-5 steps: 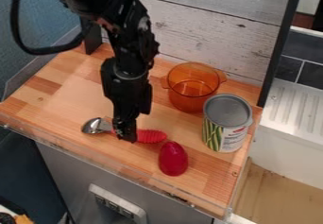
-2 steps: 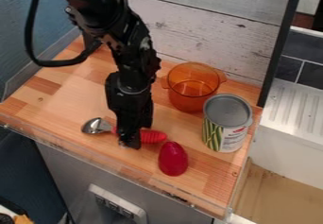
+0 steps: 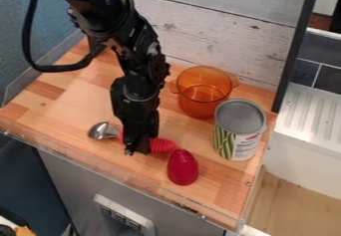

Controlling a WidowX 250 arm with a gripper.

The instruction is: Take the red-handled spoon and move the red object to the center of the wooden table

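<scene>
- Pincer (image 3: 137,152): one, black, lowered over the spoon's red handle; I cannot tell whether it is clenched.
- Spoon (image 3: 162,145): metal bowl pointing to my view's left, handle end just beside the red egg.
- Red egg (image 3: 182,168): one, near the front edge.
- Tabletop (image 3: 60,95): wooden; I see a broad stretch of wood from spoon to left edge.
- Pot (image 3: 200,95): orange, near the plank wall (image 3: 220,21).
- Can (image 3: 240,125): upright, near the right edge, in front of the pot.
</scene>
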